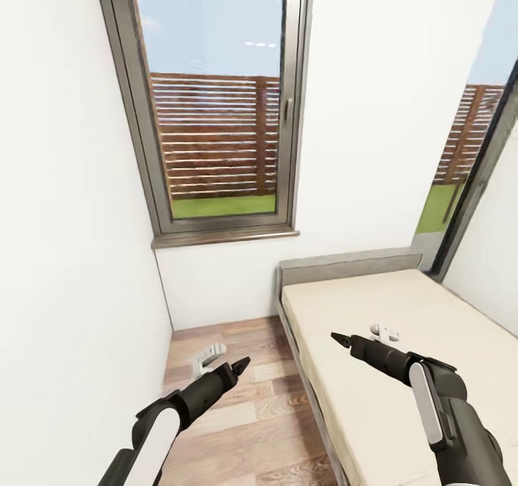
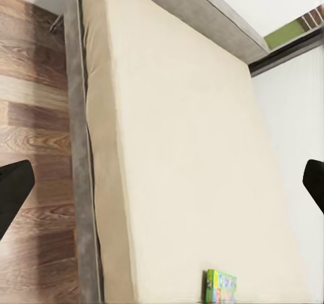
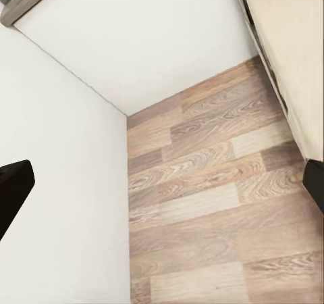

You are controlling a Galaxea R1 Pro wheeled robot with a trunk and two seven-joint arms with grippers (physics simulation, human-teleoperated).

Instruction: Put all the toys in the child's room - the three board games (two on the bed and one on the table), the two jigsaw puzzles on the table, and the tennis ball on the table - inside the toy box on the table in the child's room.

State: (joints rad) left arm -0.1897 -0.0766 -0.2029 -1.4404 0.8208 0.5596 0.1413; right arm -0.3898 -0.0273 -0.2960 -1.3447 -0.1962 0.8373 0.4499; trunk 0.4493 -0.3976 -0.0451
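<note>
One board game (image 2: 221, 287), a green printed box, lies on the cream mattress of the bed (image 1: 388, 328); only its corner shows, at the edge of the left wrist view. My left gripper (image 1: 242, 363) hangs open over the wooden floor beside the bed, its dark fingertips (image 2: 13, 190) spread wide with nothing between them. Over the mattress edge my right gripper (image 1: 338, 338) is open and empty too, with its fingertips (image 3: 13, 186) far apart. The table, toy box, jigsaw puzzles and tennis ball are out of view.
A tall window (image 1: 216, 105) fills the wall ahead, above a sill. White walls close in on the left and behind the grey headboard (image 1: 349, 264). A small light-grey part is mounted at each of my wrists.
</note>
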